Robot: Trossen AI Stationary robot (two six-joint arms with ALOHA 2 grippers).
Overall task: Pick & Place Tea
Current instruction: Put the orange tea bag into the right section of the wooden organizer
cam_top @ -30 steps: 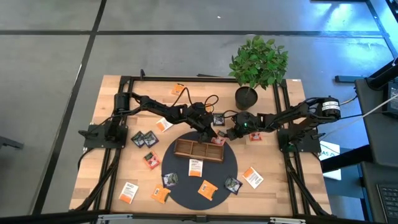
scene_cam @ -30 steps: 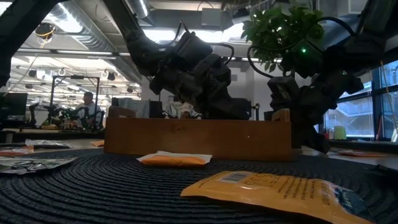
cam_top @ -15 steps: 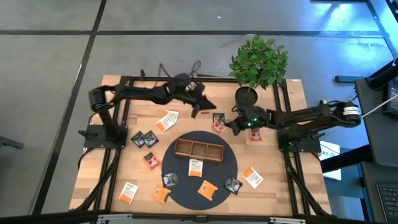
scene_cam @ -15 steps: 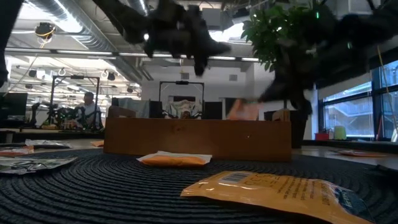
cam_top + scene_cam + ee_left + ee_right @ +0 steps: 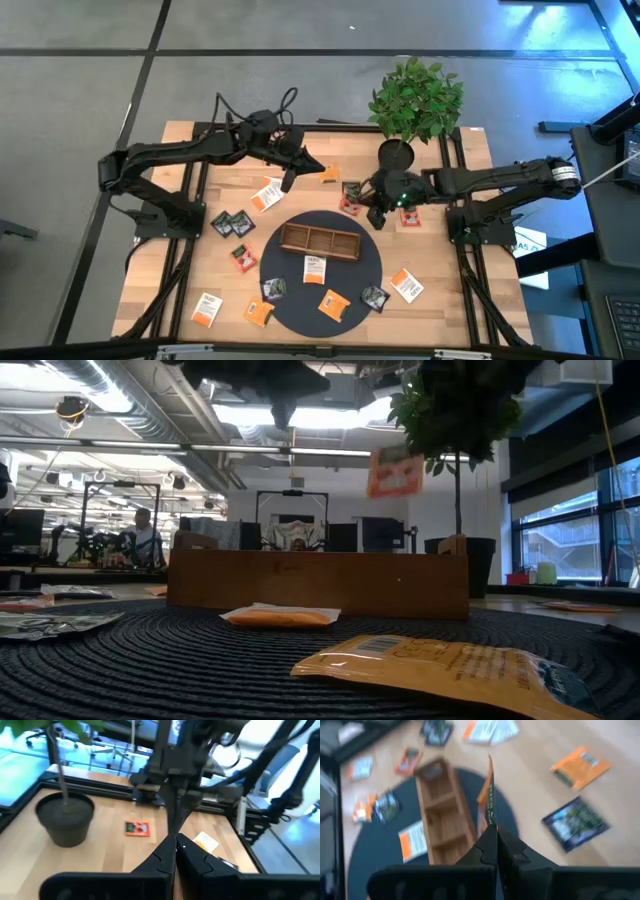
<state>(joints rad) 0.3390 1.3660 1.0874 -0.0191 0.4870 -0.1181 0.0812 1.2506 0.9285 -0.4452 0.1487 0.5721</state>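
Dangling thin orange-and-white tea sachet (image 5: 489, 795)

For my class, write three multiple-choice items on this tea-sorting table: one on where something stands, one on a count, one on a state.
1. Where does the wooden tray lie?
A. on the dark round mat
B. on bare wood beside the plant
C. on the floor

2. How many compartments has the tray?
A. two
B. three
C. five

3. What is the right gripper doing?
A. hanging open and empty
B. resting inside the tray
C. shut on an orange sachet, held above the table

Answers:
1 A, the high view shows the tray on the mat.
2 B, two dividers split it into three.
3 C, the right wrist view shows the sachet edge-on between closed jaws, above the table.
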